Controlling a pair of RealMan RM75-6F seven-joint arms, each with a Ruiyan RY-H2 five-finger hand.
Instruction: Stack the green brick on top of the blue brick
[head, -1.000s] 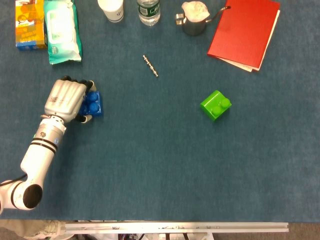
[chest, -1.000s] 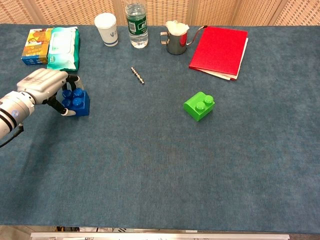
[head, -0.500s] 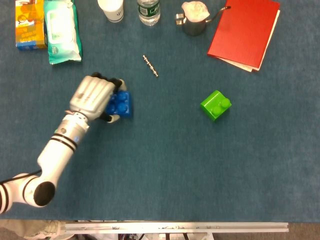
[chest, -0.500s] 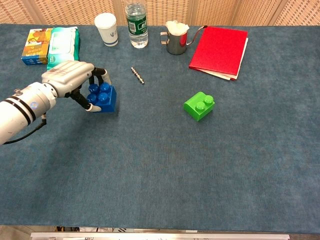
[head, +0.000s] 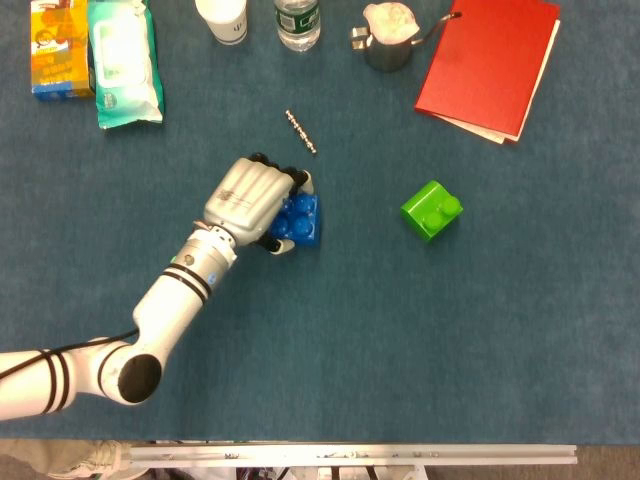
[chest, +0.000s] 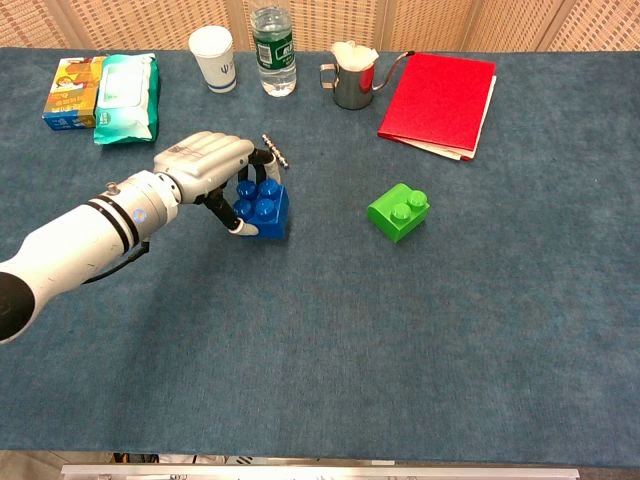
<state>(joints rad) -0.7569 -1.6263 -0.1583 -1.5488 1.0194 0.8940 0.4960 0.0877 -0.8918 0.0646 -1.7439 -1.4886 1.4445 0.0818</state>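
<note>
— Since the earlier pictures, what has moved?

— Only the left robot hand (head: 248, 198) with the blue plastic brick with round studs (head: 300, 220). One second ago they were near the left edge of the blue-carpeted bench (head: 350, 340); now they are much more to the right, close to the middle and nearer to the green plastic brick with two studs (head: 432, 211), which lies where it was.

— How does the robot hand hold it?

— Its fingers (chest: 243, 205) are curled around the blue brick, with dark fingers with a pale tip on its far side and a pale tip at its near side. So it grips the brick, not spread. If the brick touches the bench or is a little lifted, I cannot tell.

— And the green brick?

— It rests alone on the bench, well apart from the blue one, to the right of it. A small beaded metal rod (head: 301, 132) lies just behind the robot hand. The right robot hand appears in neither view.
</note>
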